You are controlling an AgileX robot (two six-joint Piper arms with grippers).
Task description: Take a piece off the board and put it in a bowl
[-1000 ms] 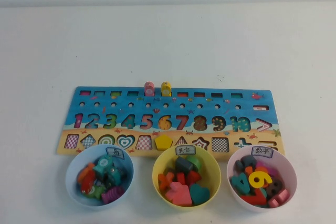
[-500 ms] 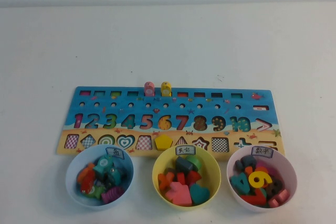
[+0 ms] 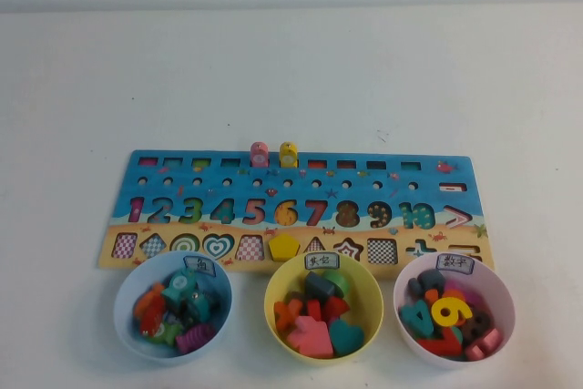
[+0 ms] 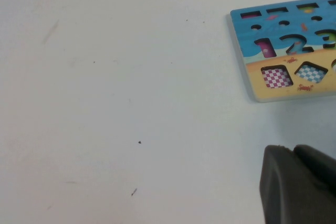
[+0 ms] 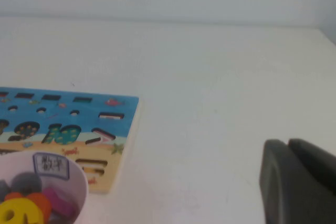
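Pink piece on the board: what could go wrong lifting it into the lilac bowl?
The small pink piece sits upright in the long blue-and-sandy puzzle board, close to the yellow one, so a pinch may slip or snag it. The round lilac-pink plastic bowl is already heaped. Left gripper and right gripper are parked off-board.

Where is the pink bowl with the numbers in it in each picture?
High view: the pink bowl sits front right, below the board's right end.
Left wrist view: not in it; only the board's other end and the left pincer.
Right wrist view: low corner, beside the right pincer.
Shared landmark: the board.
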